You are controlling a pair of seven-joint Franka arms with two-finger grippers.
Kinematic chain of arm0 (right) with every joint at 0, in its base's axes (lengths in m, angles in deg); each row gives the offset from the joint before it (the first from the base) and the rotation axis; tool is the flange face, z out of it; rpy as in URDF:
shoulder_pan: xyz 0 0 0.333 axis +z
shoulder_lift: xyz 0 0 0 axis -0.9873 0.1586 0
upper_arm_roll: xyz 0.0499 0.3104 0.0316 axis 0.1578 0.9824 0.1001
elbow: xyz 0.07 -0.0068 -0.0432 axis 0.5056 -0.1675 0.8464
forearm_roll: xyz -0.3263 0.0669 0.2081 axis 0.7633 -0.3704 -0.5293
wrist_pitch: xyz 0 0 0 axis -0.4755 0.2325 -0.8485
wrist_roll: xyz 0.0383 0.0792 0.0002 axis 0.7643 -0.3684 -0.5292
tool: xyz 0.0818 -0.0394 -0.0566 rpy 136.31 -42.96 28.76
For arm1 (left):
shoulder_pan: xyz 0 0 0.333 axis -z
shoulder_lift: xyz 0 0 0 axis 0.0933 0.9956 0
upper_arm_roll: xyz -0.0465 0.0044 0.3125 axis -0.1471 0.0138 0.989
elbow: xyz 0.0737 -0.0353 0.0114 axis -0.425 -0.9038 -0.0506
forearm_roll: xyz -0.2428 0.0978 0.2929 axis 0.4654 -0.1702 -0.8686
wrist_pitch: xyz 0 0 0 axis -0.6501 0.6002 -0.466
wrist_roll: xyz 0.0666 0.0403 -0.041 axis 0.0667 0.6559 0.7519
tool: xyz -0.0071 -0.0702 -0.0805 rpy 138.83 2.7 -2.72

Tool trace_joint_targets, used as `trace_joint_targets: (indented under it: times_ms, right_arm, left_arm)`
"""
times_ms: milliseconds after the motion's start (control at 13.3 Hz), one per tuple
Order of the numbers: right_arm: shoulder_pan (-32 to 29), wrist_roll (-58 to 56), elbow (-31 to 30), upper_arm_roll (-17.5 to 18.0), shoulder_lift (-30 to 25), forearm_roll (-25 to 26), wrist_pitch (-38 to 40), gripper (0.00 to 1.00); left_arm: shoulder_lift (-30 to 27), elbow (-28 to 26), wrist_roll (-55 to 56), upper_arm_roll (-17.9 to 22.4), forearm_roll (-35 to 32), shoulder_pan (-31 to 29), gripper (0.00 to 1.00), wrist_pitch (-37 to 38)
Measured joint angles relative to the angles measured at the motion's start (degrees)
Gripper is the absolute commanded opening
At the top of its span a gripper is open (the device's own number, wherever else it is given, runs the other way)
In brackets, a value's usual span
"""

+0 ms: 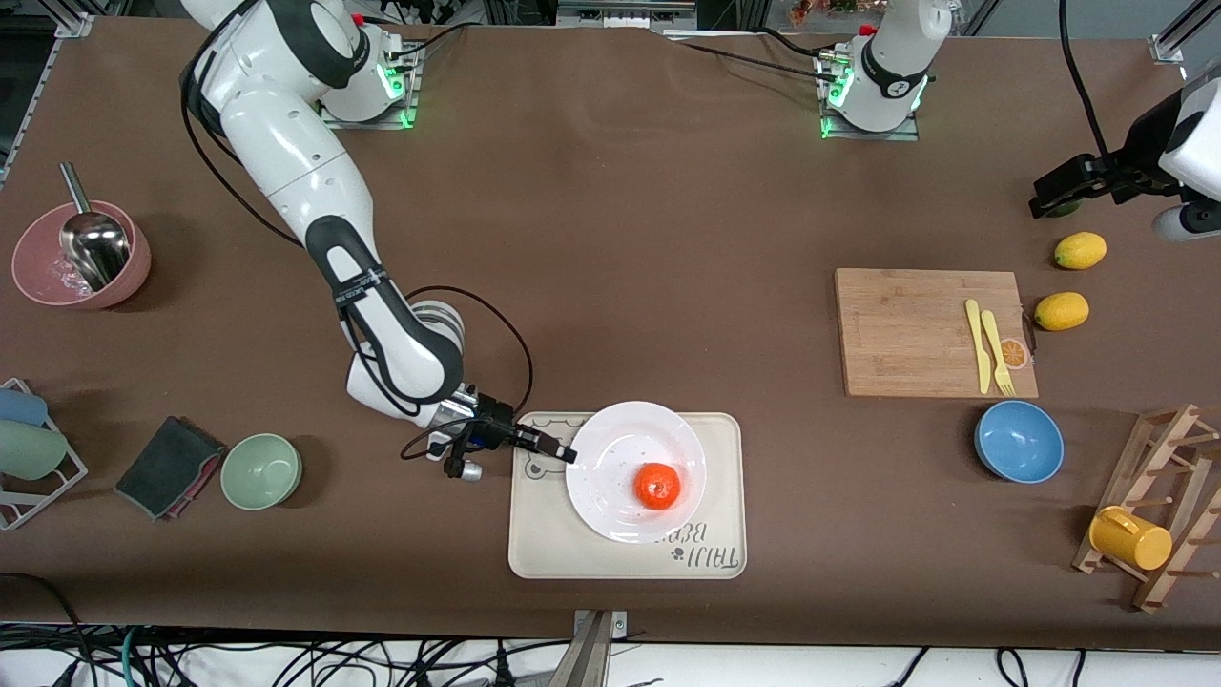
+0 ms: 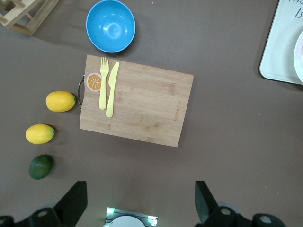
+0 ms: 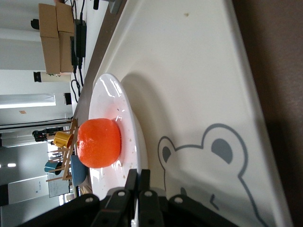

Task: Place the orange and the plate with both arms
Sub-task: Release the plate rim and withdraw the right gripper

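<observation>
1. The orange (image 1: pixel 657 485) sits in the white plate (image 1: pixel 610 448), slightly off the plate's middle, toward the left arm's end and a little nearer the front camera.
2. The plate rests on the cream bear tray (image 1: pixel 539 544), covering much of the tray's half toward the robots; the tray's printed lettering shows just nearer the camera than the plate.
3. The right gripper (image 1: pixel 565 452) is low at the plate's rim on the side toward the right arm's end of the table. Its fingers are pressed together, and in the right wrist view the fingertips (image 3: pixel 138 182) meet at the rim, apparently pinching the thin edge of the plate.
4. The left gripper (image 1: pixel 1057 197) hangs with its fingers spread wide and empty over the left arm's end of the table, above bare cloth near the lemons (image 1: pixel 1080 250) and the cutting board (image 1: pixel 916 329); that arm waits.
5. Judged risk: if the right gripper pulls away or lifts without first releasing the rim, the plate could drag or tip on the tray, and the round orange could roll off the shallow rim.
6. A quick sideways retreat could also nudge the light tray.
</observation>
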Motion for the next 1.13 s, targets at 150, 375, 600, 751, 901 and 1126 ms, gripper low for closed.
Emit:
trace_joint_targets:
  times_ms: [150, 375, 600, 751, 901, 1126]
  right_arm:
    - [0.87, 0.0, 0.29, -0.45, 0.0, 0.0, -0.22, 0.03]
    - [1.12, 0.0, 0.4, -0.91, 0.02, 0.0, -0.42, 1.0]
    - [1.13, -0.02, 0.95, -1.79, 0.04, 0.0, -0.47, 1.0]
    - [1.1, -0.03, 1.75, -1.89, 0.03, 0.0, -0.55, 1.0]
    - [1.0, -0.03, 2.67, -2.09, 0.02, 0.02, -0.66, 1.0]
    - [0.86, -0.04, 4.01, -2.46, -0.4, 2.03, -0.66, 1.0]
  left_arm:
    - [0.0, 0.0, 0.0, -0.02, 0.0, 0.0, 1.0, 0.0]
    - [0.0, 0.0, 0.0, -0.03, 0.0, 0.0, 1.0, 0.0]
    - [0.0, 0.0, 0.0, -0.07, 0.0, 0.0, 1.0, 0.0]
    - [0.0, 0.0, 0.0, -0.08, 0.0, 0.0, 1.0, 0.0]
    - [0.0, 0.0, 0.0, -0.09, 0.0, 0.0, 1.0, 0.0]
    - [0.0, 0.01, 0.0, -0.09, 0.0, 0.0, 1.0, 0.0]
